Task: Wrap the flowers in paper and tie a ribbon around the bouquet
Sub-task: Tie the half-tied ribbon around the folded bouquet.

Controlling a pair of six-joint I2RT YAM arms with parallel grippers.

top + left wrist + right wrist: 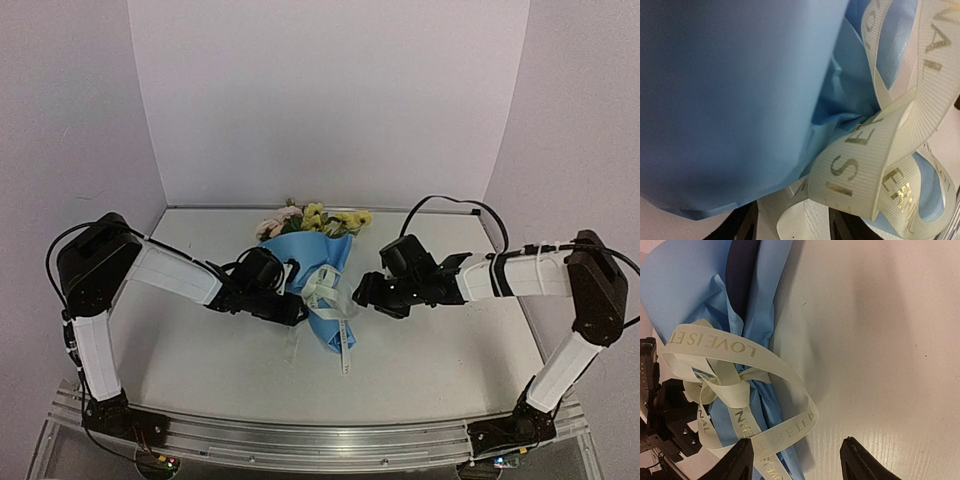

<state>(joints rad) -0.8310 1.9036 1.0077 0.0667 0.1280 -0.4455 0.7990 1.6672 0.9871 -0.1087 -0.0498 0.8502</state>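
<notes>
The bouquet (305,255) lies mid-table, a blue paper (730,100) cone with pink and yellow flowers (318,218) at its far, wide end. A cream ribbon (325,290) with gold lettering is knotted round the narrow part, with loops to both sides and a tail trailing toward the front. My left gripper (296,312) sits against the cone's left side; in the left wrist view its jaws (792,227) stand apart with a ribbon (865,160) end lying between them. My right gripper (797,462) is open just right of the bouquet, a ribbon (720,342) loop beside its left finger.
White walls (330,100) close the table at the back and both sides. A metal rail (300,440) runs along the near edge by the arm bases. A black cable (450,205) arcs above the right arm.
</notes>
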